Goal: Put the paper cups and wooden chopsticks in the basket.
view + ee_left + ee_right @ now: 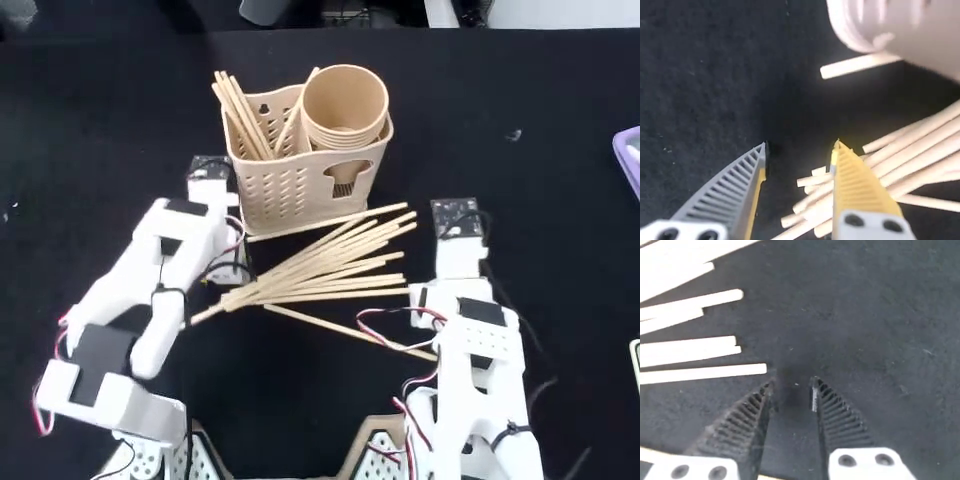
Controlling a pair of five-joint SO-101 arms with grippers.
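A beige slotted basket [300, 185] stands at the table's far middle. It holds stacked paper cups [345, 100] and several wooden chopsticks [243, 115]. A fanned bundle of chopsticks [325, 265] lies on the black table in front of it, and one loose chopstick [350, 328] lies nearer. My left gripper [801, 146] is open just above the table, one finger resting beside the bundle's ends [810, 200], with the basket's corner [890, 25] beyond. My right gripper [790, 385] is open over bare cloth, empty, beside the other chopstick ends [695, 372].
Another chopstick [310, 222] lies along the basket's front base. The left arm [165, 265] and right arm [470, 335] flank the bundle. A purple object [628, 155] sits at the right edge. Black cloth spreads out to the sides and behind the basket.
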